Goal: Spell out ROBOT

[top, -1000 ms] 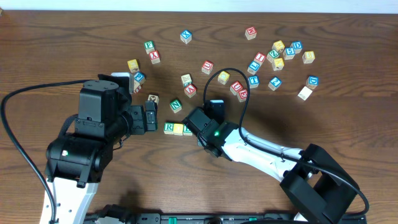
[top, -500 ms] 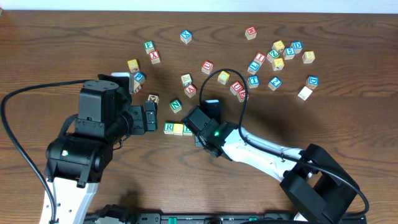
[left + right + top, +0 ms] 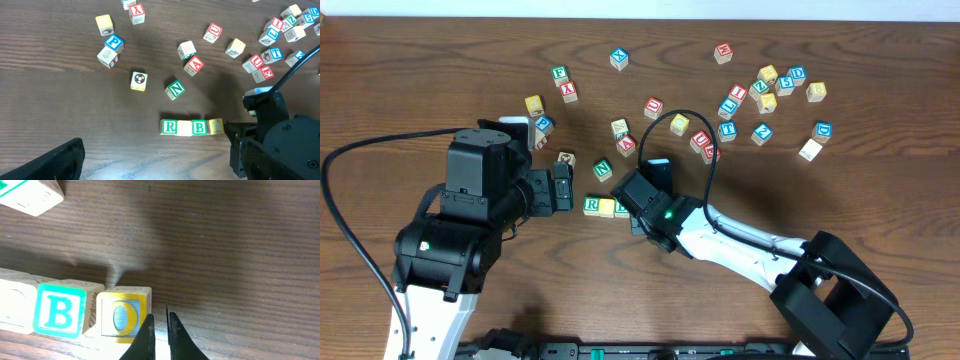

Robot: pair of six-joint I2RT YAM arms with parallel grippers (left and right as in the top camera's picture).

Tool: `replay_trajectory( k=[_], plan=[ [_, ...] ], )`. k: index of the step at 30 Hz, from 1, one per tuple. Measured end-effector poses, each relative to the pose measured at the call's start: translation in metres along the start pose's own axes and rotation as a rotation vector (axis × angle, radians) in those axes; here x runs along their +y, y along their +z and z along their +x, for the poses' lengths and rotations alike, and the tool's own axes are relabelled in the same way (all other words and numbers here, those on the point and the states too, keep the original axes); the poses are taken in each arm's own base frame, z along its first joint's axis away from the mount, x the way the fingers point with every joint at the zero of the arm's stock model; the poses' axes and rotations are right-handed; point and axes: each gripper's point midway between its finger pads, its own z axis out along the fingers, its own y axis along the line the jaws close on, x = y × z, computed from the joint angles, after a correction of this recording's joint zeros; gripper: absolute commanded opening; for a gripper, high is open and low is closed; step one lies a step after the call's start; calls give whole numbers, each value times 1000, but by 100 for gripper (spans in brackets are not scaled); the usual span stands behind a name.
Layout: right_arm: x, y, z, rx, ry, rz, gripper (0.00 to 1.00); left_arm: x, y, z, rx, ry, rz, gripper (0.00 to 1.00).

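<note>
Row on tabletop (image 3: 60, 110): R cube (image 3: 169, 127), yellow cube (image 3: 184, 128), B cube (image 3: 199, 127) and O cube (image 3: 123, 314), all touching.

Right gripper (image 3: 160, 325) is empty, fingers nearly together, just beside O.

Left gripper: wide open.

T cube (image 3: 275, 53) lies well apart.

Cubes are likely light, rigid and smooth. Pinch opposite flat faces squarely.

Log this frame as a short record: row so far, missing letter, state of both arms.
row: R cube, yellow-faced cube, B cube, O cube, side by side in one line
missing: T cube, in the loose cluster, apart from the row
right gripper: jaws almost closed, empty, at the O cube's right edge
left gripper: left of the row, jaws wide open
</note>
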Motion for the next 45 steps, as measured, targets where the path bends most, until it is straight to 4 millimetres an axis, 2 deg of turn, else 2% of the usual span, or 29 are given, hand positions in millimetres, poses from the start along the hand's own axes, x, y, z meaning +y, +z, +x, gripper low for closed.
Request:
replay_trajectory(
  k=[14, 24, 36, 39, 43, 45],
  plan=[
    [8, 1, -2, -6, 8, -35, 6, 0, 0, 0, 0, 0, 0, 98],
    [7, 8, 5, 20, 2, -29, 2, 0, 0, 0, 0, 0, 0, 98],
    [-9, 9, 2, 8, 1, 41, 2, 0, 0, 0, 0, 0, 0, 98],
    [-25, 9, 1, 18, 13, 86, 6, 0, 0, 0, 0, 0, 0, 98],
    [-45, 1, -7, 14, 33, 136, 22, 0, 0, 0, 0, 0, 0, 98],
    [-51, -6, -12, 4, 29, 144, 25, 0, 0, 0, 0, 0, 0, 98]
  ],
)
